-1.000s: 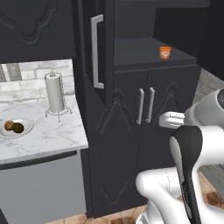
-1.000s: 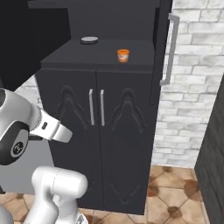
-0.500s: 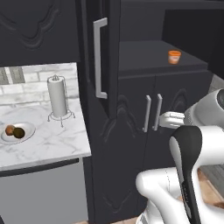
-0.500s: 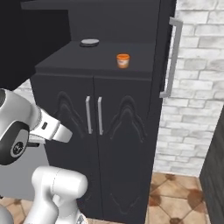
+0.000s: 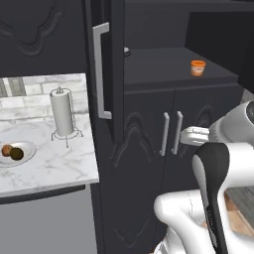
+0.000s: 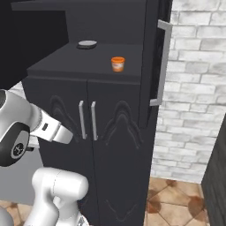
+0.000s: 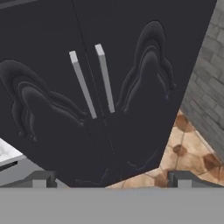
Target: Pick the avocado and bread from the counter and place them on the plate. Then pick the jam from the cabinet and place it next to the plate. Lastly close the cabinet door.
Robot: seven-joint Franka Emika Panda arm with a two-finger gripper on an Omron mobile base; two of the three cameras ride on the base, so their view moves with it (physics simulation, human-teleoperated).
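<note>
The pale plate (image 5: 27, 149) lies on the white marble counter (image 5: 54, 163) at the left, with the orange-brown bread (image 5: 6, 150) and the dark green avocado (image 5: 17, 154) on it. The small orange jam (image 5: 198, 68) (image 6: 117, 64) stands on the shelf inside the black cabinet (image 5: 149, 69). The tall cabinet door (image 5: 117, 74) (image 6: 151, 66) stands open, its long grey handle (image 5: 101, 74) (image 6: 163, 62) showing. My gripper (image 7: 112, 180) is open and empty, its fingertips (image 7: 41, 179) wide apart, facing the cabinet's lower doors (image 7: 131, 87) from a distance.
A paper towel holder (image 5: 62, 111) stands on the counter near the cabinet. A flat grey disc (image 6: 87, 44) lies at the back of the shelf. The lower doors carry paired bar handles (image 6: 87, 119). A white brick wall (image 6: 194, 88) and brown tiled floor (image 6: 176, 207) lie to the right.
The whole picture has shifted and the cabinet looks larger: the base has driven closer to it. The arm keeps its folded pose and the gripper stays open.
</note>
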